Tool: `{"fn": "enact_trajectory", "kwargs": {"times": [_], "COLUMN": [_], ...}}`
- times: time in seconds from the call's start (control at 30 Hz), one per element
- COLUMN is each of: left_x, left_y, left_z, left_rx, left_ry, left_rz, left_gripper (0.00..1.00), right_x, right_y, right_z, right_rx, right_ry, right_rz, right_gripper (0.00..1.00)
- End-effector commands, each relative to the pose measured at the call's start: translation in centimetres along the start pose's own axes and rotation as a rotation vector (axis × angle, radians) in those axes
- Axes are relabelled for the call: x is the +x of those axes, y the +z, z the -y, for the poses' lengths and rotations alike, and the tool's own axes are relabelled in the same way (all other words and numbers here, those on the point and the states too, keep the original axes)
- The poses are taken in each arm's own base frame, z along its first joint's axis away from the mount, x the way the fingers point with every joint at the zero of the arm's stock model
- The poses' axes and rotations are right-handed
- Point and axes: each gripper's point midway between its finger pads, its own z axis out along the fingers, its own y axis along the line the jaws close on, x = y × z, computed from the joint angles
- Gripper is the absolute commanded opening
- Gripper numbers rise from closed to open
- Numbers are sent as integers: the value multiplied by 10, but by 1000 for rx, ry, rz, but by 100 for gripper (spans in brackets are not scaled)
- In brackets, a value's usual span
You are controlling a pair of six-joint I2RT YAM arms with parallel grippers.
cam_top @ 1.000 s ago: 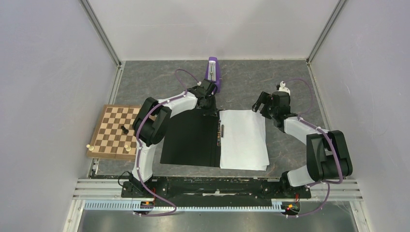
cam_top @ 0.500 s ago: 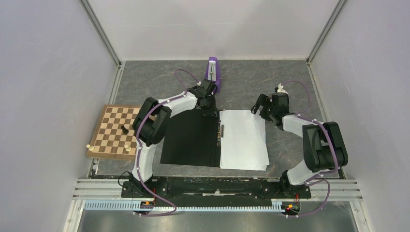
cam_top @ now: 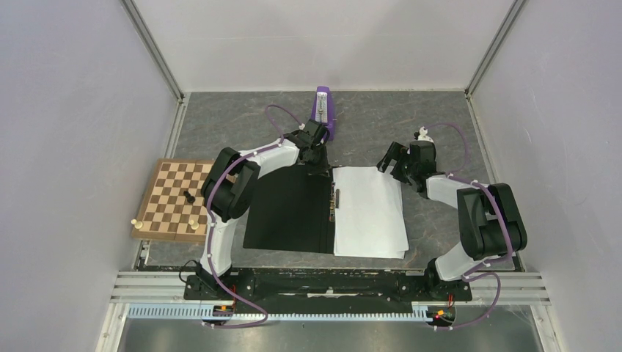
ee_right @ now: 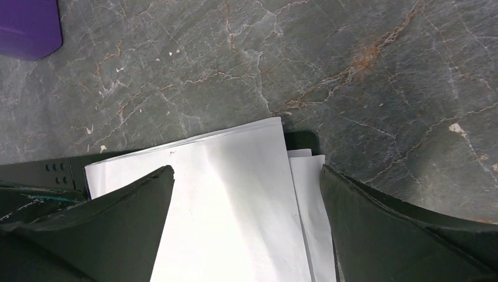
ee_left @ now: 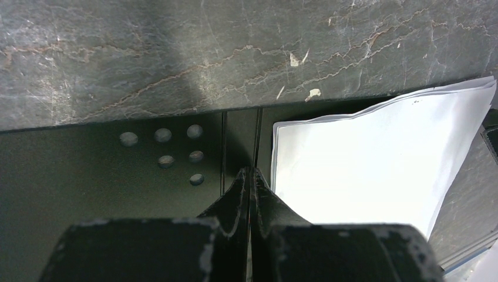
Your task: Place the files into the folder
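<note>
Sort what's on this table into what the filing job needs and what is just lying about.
For the job: the folder, lying open; the files, on its right half; left gripper, shut at the folder's spine; right gripper, open at the files' far edge.
Lying about: chessboard with chess pieces; purple object at the far side.

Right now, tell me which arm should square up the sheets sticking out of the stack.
Right. The right gripper is open over the far corner of the files, where the sheets lie fanned. The left gripper is shut, its tips at the spine of the folder.
</note>
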Motion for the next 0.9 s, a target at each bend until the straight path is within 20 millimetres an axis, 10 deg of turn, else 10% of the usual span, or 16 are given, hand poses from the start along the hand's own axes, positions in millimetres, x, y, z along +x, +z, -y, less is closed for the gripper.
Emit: {"fn": "enact_trajectory", "kwargs": {"times": [0.0,0.27,0.87], "left_x": [3,4,3], "left_y": [10,9,8], "left_z": [-14,-17,-18], "left_rx": [-44,-49,-48], "left_ry": [26,26,20], "left_rz": [-20,-22,-20], "left_gripper": [2,2,2], "right_x": [1,-13,77], "right_y": [-3,-24,-69], "right_z": [-2,10,27], "right_rx": [10,72,18], "right_ry": [0,4,95], "right_rz": [-16,6,-132], "right_gripper": [98,98,98]}}
